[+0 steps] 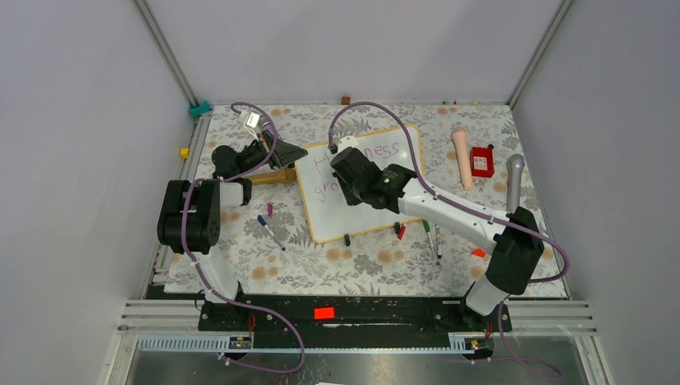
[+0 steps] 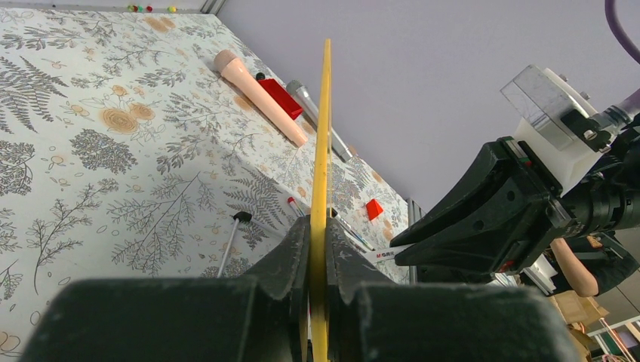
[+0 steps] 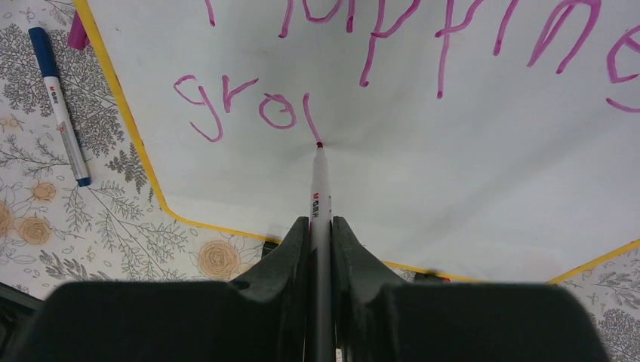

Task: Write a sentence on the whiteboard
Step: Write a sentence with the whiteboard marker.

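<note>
The whiteboard (image 1: pixel 362 218) lies mid-table, its left edge lifted. My left gripper (image 2: pixel 321 226) is shut on its yellow rim (image 2: pixel 324 136), which shows edge-on in the left wrist view. My right gripper (image 3: pixel 320 222) is shut on a white marker (image 3: pixel 320 185) and hovers over the whiteboard (image 3: pixel 468 188). The marker's pink tip touches the white surface at the foot of a fresh stroke. The sentence (image 3: pixel 249 105) is in pink: "Happiness" on the upper line, "gro" plus one stroke on the lower. From above, the right gripper (image 1: pixel 346 172) hides the middle of the writing.
A blue marker (image 1: pixel 271 231) and a pink cap (image 1: pixel 269 210) lie left of the board. More markers (image 1: pixel 433 237) and a red cap (image 1: pixel 400 232) lie to its right. A beige cylinder (image 1: pixel 462 156), red box (image 1: pixel 481 161) and grey cylinder (image 1: pixel 513 180) sit far right.
</note>
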